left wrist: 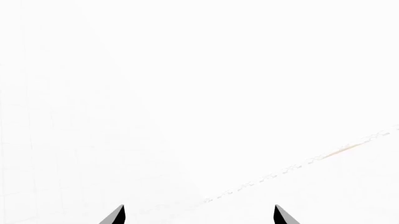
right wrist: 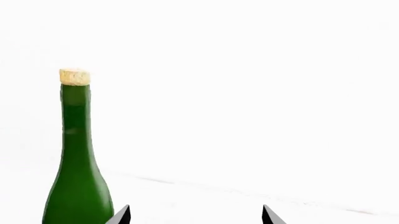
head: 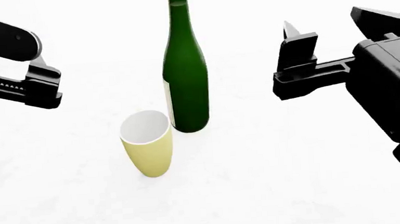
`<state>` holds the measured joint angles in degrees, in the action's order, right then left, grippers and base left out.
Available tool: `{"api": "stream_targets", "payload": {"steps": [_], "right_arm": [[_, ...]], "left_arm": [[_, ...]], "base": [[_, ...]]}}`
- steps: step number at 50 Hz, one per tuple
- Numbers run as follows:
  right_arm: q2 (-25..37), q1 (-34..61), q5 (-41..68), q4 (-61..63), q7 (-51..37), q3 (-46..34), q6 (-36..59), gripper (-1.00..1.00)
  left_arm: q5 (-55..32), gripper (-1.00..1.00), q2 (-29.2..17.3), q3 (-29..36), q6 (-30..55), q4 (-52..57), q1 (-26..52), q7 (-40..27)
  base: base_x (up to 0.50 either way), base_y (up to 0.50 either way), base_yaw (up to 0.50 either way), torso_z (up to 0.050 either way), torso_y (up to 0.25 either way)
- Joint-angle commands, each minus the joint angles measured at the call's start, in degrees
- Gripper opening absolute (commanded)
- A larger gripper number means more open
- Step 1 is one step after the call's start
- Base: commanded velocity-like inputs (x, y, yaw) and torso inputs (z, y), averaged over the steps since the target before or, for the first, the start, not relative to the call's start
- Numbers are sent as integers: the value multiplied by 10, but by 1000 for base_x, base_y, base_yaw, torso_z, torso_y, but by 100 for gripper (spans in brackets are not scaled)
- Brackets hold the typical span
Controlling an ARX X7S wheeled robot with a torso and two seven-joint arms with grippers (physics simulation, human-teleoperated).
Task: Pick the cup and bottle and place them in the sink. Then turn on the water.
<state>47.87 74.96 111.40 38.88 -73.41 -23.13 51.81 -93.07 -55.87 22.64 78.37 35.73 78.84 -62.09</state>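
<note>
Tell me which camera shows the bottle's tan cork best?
The right wrist view: the tan cork sits fully visible atop the tall dark green glass bottle. The head view cuts the bottle's top off, and the left wrist view shows only white.

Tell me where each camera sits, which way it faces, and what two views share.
Head view: on the head, looking forward and down at the upright bottle and cup; both grippers show, left, right.
Left wrist view: by the left gripper, facing blank white; only fingertips show.
Right wrist view: by the right gripper, facing the bottle's neck and cork.
Shared: head and right wrist views both show the bottle.
</note>
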Motion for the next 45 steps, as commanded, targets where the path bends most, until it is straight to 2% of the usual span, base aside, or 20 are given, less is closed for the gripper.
{"api": "stream_targets", "payload": {"steps": [1, 7, 20, 45], "right_arm": [[-38, 25, 37, -6, 34, 13, -29, 100], [-67, 43, 76, -21, 26, 10, -58, 100], [-91, 58, 74, -43, 34, -7, -58, 100], [-139, 25, -27, -82, 116, -34, -44, 100]], "left_arm": [[-6, 100, -6, 2, -6, 2, 0, -3], [-9, 100, -8, 3, -8, 1, 3, -3], [-3, 100, -11, 8, -14, 1, -1, 3], [5, 100, -14, 14, -25, 4, -3, 9]], "base": [[0, 0, 0, 0, 0], [0, 0, 0, 0, 0], [0, 0, 0, 0, 0], [0, 0, 0, 0, 0]]}}
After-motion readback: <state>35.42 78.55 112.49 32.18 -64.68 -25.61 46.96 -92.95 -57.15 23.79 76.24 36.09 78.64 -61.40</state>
